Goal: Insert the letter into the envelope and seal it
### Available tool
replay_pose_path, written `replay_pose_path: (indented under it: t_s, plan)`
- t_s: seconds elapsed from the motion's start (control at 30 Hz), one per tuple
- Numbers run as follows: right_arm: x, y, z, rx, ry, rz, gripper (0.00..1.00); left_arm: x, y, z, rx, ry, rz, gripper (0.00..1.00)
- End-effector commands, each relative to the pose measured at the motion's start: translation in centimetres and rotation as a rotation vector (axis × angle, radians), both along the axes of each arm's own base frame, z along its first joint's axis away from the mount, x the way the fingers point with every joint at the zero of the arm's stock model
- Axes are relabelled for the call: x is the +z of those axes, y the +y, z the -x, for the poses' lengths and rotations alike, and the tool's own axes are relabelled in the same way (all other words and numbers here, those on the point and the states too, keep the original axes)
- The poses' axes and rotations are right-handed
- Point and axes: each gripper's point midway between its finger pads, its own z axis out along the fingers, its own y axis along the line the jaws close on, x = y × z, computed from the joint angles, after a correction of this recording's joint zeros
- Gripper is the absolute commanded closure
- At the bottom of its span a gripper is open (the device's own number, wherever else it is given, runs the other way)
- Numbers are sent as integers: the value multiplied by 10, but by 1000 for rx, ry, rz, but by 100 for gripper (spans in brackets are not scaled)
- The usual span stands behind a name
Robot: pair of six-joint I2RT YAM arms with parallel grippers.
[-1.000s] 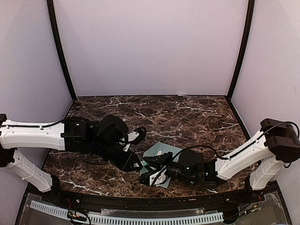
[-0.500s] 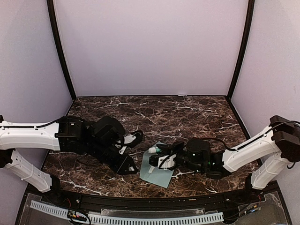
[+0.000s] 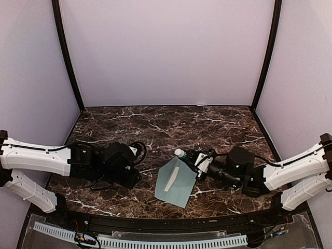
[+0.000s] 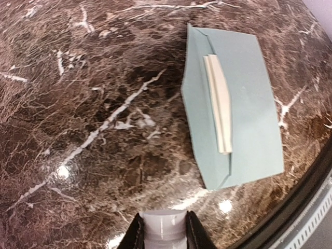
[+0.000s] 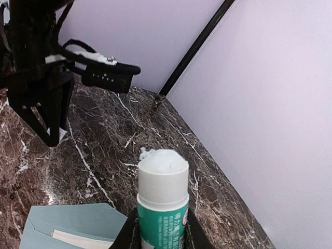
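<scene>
Your right gripper pinches an uncapped glue stick, your left gripper clamps a small white cylinder, and the envelope lies flat near the tabletop's front edge, between them.

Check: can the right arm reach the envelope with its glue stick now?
Probably yes: the right gripper holds the glue stick beside the envelope, with nothing between; the left gripper stands clear.

The bench looks like dark polished marble, glossy enough to catch light spots. The envelope is smooth matt paper, like the cream folded sheet. The glue stick is shiny labelled plastic, and its cap is frosted plastic.
</scene>
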Motion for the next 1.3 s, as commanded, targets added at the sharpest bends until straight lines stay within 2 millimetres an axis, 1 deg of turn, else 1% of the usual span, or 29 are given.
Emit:
replay_pose_path:
  t_s: [0.0,0.03,0.07,0.13,0.2,0.3,0.4,0.6,0.77,0.97,1.0,1.1,1.27]
  plan:
    - [20,-8,6,9,192,-230,100,-15,9,-31,124,-80,45,100]
    - [21,-10,7,7,218,-251,100,-25,10,-34,136,-76,29,100]
    - [22,-12,8,8,235,-266,100,-29,10,-36,142,-77,25,100]
    - [23,-16,11,18,264,-290,100,-47,13,-39,154,-66,-27,98]
    - [25,-20,17,39,288,-313,100,-56,18,-43,173,-73,-64,96]
    - [31,-26,21,53,322,-358,100,-68,23,-46,194,-76,-92,91]
    - [33,-30,24,62,355,-386,100,-78,23,-47,197,-74,-99,88]
    - [41,-35,27,74,414,-446,100,-90,23,-45,200,-54,-108,78]
    - [51,-39,34,112,437,-484,100,-93,22,-43,198,-44,-88,67]
    - [58,-42,39,134,469,-516,100,-93,23,-42,195,-45,-94,58]
    - [59,-43,39,135,471,-520,100,-92,23,-42,194,-44,-91,55]
    - [62,-45,40,137,479,-536,100,-86,19,-43,185,-49,-77,52]
    - [69,-46,43,155,502,-564,100,-66,14,-49,174,-87,-60,40]
